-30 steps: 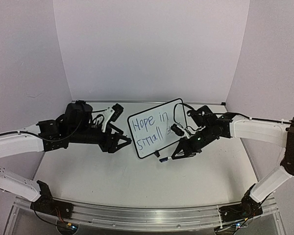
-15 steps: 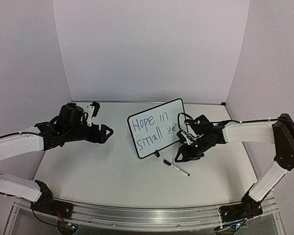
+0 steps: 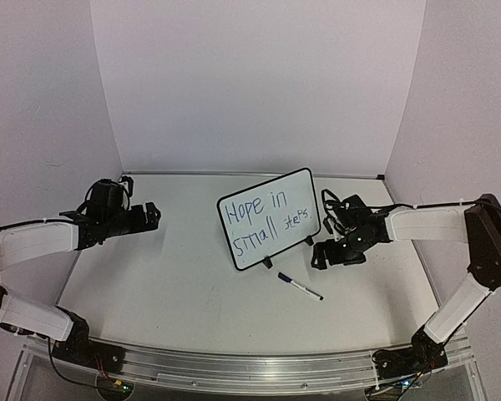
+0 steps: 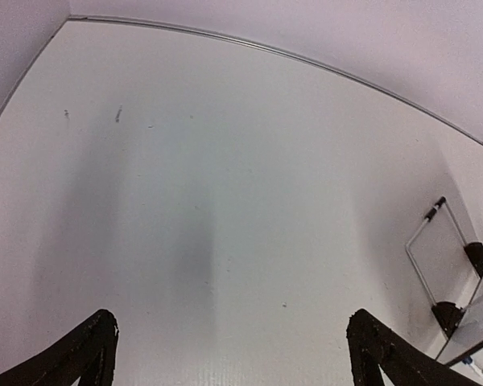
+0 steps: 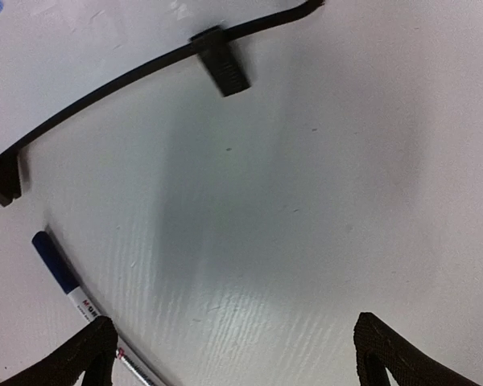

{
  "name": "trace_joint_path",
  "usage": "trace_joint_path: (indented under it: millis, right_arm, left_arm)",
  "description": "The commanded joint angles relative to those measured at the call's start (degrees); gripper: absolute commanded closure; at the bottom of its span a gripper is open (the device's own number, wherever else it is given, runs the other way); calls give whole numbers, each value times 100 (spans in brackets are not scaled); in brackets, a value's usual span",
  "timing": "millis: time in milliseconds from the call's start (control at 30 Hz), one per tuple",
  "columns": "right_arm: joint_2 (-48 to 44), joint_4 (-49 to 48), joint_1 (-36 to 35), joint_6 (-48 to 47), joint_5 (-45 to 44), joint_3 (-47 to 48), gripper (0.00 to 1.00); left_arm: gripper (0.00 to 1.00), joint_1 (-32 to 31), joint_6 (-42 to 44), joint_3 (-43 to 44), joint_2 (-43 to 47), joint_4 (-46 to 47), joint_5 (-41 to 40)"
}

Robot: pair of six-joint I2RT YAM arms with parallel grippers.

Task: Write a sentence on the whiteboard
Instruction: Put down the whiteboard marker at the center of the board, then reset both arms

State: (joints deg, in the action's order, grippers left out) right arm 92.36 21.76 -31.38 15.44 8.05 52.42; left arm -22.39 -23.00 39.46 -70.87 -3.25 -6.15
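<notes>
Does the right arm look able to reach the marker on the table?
Probably yes: the marker lies loose on the table close beside the open right end effector, with nothing between them.

The whiteboard (image 3: 267,219) shows a glossy white face in a thin black plastic-looking frame. The table (image 3: 192,292) is matt white, finely ribbed. The marker (image 3: 300,286) looks smooth plastic, the front rail (image 3: 242,368) brushed metal. The right gripper (image 5: 233,320) has grainy matt black fingers (image 5: 390,354).
</notes>
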Motion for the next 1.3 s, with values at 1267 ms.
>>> trace_joint_path:
  millis: [1267]
  right_arm:
    - [-3083, -5478, 2245, -1271, -2055, -3518, 2]
  left_arm:
    - [1, 1871, 1193, -1449, -496, 3808, -1318]
